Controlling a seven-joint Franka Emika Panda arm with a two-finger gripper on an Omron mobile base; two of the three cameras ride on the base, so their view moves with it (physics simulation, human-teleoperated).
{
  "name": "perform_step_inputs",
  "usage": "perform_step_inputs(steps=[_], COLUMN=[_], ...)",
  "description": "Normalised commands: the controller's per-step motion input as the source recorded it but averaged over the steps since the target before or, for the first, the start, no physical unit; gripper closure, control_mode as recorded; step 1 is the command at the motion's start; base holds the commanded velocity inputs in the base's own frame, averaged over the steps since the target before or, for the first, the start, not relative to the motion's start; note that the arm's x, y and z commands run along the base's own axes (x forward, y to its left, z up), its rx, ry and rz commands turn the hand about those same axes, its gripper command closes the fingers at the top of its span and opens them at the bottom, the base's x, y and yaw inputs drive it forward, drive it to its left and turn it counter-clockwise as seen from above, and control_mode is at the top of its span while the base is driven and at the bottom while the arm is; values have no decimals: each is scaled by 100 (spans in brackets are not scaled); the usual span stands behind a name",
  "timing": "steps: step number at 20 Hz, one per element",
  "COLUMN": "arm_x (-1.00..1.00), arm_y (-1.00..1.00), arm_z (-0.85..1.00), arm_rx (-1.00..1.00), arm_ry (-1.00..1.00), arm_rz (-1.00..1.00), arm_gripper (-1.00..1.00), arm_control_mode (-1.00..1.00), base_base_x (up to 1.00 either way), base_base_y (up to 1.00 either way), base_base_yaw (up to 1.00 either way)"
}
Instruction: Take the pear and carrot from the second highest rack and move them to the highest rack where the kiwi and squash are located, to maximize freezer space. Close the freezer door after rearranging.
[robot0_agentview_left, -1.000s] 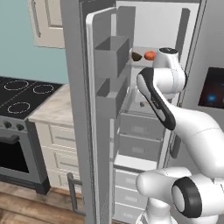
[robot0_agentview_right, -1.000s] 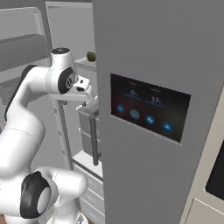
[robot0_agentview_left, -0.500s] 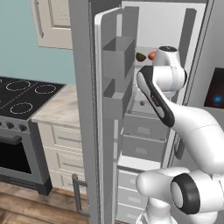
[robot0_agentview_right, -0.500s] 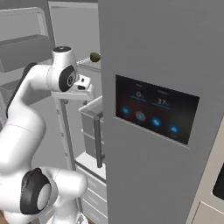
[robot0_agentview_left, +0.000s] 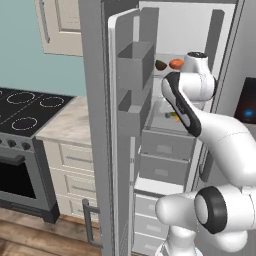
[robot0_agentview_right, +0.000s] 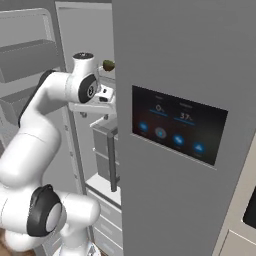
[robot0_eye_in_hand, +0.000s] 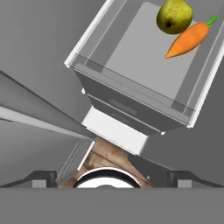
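In the hand view a green-yellow pear (robot0_eye_in_hand: 175, 16) and an orange carrot (robot0_eye_in_hand: 188, 40) lie side by side, touching, at the far corner of the second highest rack (robot0_eye_in_hand: 131, 52), a clear-fronted tray. My gripper (robot0_agentview_right: 106, 94) hangs above that rack, open with nothing between its fingers, which stand wide apart at the bottom of the hand view. On the highest rack (robot0_agentview_left: 165, 71) sit a brown kiwi (robot0_agentview_left: 160, 65) and an orange squash (robot0_agentview_left: 176, 63). The kiwi (robot0_agentview_right: 107, 64) is just above and beyond my hand. The freezer door (robot0_agentview_left: 120, 125) is swung open on the left.
Two grey bins (robot0_agentview_left: 134, 65) hang on the inside of the open door, close to my arm's left. Drawers (robot0_agentview_left: 165, 145) lie under the racks. A closed door with a lit display (robot0_agentview_right: 177, 130) stands at the right. A stove (robot0_agentview_left: 25, 110) and a counter (robot0_agentview_left: 65, 125) are at the left.
Both base pictures shifted a little as the base moved slightly sideways to the left, then settled. My arm stays raised in front of the racks with the jaws open.
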Motion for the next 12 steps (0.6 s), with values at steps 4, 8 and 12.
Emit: perform_step_inputs(steps=[4, 8, 12], arm_x=[0, 0, 0], arm_y=[-36, -4, 0], arm_z=[-2, -11, -18], arm_rx=[0, -22, -32], arm_ry=[0, -2, -12], arm_rz=[2, 6, 8], arm_gripper=[-100, -100, -100], arm_control_mode=[-100, -100, -100], base_base_x=[0, 0, 0], base_base_y=[0, 0, 0], base_base_yaw=[0, 0, 0])
